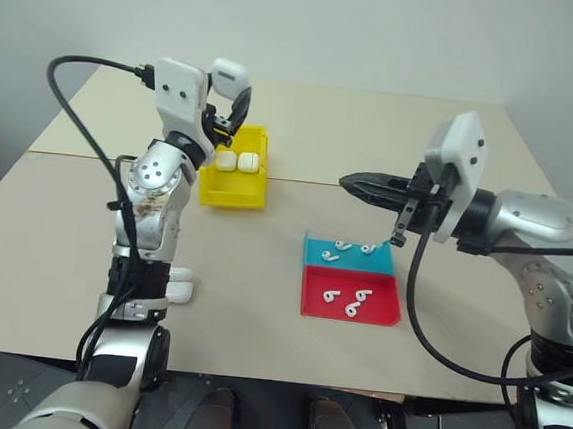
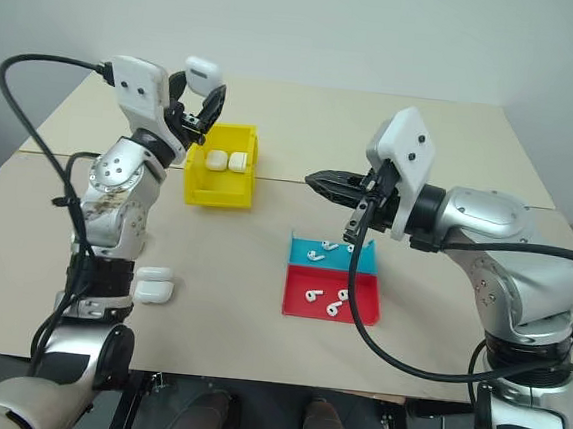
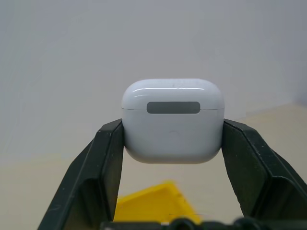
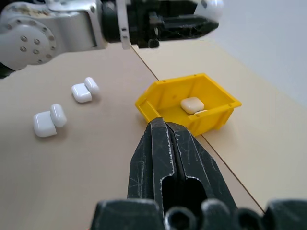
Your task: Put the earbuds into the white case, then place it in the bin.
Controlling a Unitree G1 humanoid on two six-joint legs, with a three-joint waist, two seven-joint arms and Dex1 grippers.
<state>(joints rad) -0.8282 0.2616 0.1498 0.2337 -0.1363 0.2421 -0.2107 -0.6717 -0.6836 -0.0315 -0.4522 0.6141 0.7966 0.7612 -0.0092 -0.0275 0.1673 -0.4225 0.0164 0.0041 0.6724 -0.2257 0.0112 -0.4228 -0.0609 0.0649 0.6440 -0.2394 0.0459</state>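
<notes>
Now, from the head camera's left eye, the left gripper (image 1: 232,97) holds the white case (image 1: 229,73) in the air above the far end of the bin (image 1: 233,192), which already has two cases lying side by side inside it; the step in hand looks like the placing one, and the next move calls for lowering the case into the free near half of the bin before letting go. On the right side of the bin, the right gripper (image 1: 354,184) hangs with its fingers pressed together on nothing, above the blue-and-red tray (image 1: 350,292) where several earbuds (image 1: 344,298) lie loose. Seen from the left wrist, the case (image 3: 172,120) is glossy, rounded, lid shut, with a grey bar on its face, pinched at both sides by the black fingers (image 3: 103,160). Seen from the right wrist, two open cases (image 4: 47,120) lie on the table (image 4: 96,167) well apart from the bin (image 4: 163,103).
</notes>
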